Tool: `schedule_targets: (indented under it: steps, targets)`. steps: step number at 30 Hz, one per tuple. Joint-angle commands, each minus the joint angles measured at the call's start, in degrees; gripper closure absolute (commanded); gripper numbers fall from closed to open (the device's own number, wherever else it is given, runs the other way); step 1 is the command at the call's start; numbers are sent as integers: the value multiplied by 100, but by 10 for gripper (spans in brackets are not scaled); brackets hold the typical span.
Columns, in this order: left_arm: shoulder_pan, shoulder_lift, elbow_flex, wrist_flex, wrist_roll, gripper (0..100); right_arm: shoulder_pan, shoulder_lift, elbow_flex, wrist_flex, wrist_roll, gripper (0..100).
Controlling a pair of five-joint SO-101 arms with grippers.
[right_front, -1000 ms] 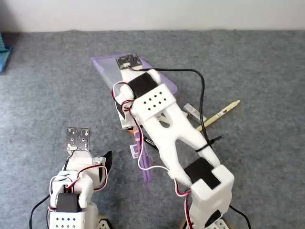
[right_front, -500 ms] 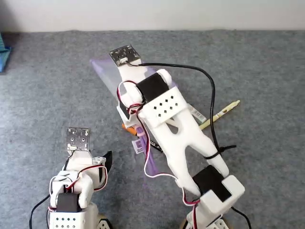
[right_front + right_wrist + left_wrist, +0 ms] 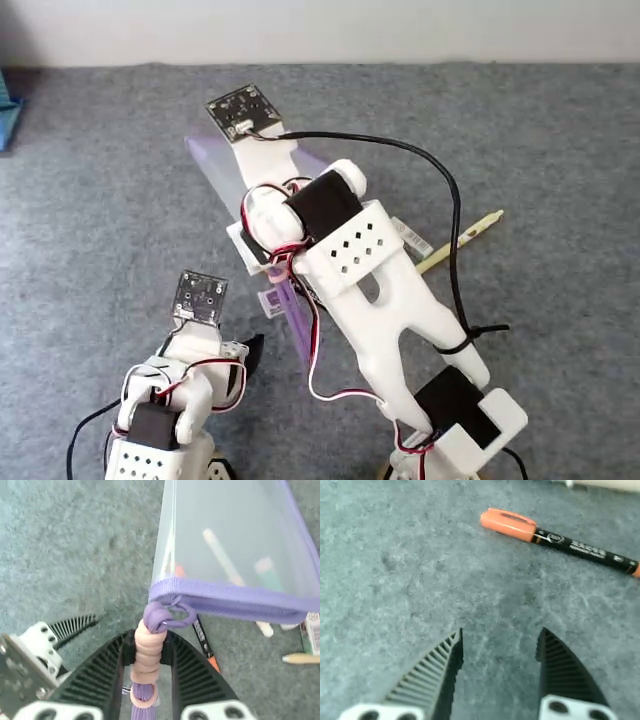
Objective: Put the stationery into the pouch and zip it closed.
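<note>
- Grey felt-like cover (image 3: 560, 150) spreads over the whole table under both arms.
- White right arm (image 3: 370, 270) stretches from the near edge out over the middle of the table, with its wrist above the pouch's near end.
- Translucent flat pouch with purple fabric edging (image 3: 235, 545) lies on the far-middle part of the cover, partly under that arm. A pale stick and a green-tipped piece show through its film, and I cannot tell whether they are inside or beneath it.
- White left arm (image 3: 165, 410) sits folded at the near left, well apart from the pouch.
- Left gripper (image 3: 501, 635) hangs just over bare cover, its ribbed black jaws spread wide with nothing between them.
- Right gripper (image 3: 148, 642) is clamped narrowly on the zip pull.
- Pale wooden pencil (image 3: 462, 240) lies on the cover beside the right arm.
- Black marker pen with an orange cap (image 3: 560, 539) lies flat on the cover beyond the left gripper.
- Purple cord zip pull threaded with beige beads (image 3: 150, 622) joins the small ring at the pouch's corner.
</note>
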Motion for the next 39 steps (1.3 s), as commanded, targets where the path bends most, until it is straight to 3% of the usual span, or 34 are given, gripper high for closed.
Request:
schedule_targets:
  steps: [1,8,13,19,23,34,39]
  targets:
    - [53,-62,-145,-158,-378,769,-13,-330,-141,-277,79,991]
    - [-756,-62,-154,-1187,-545,769,84,-338,-141,-277,79,991]
    - [-774,-62,-286,-1213,-1029,769,198,-435,-141,-286,44,991]
    - [-1064,-53,-1560,-1204,88,772,251,-725,-114,-215,26,991]
    - [-993,-26,-1895,-1231,695,772,224,-804,-114,-215,-141,991]
    - [-695,-18,-2765,-1213,765,768,242,-936,-132,259,-132,991]
    - [141,-18,-2818,-1240,888,768,22,-1182,-123,277,-123,991]
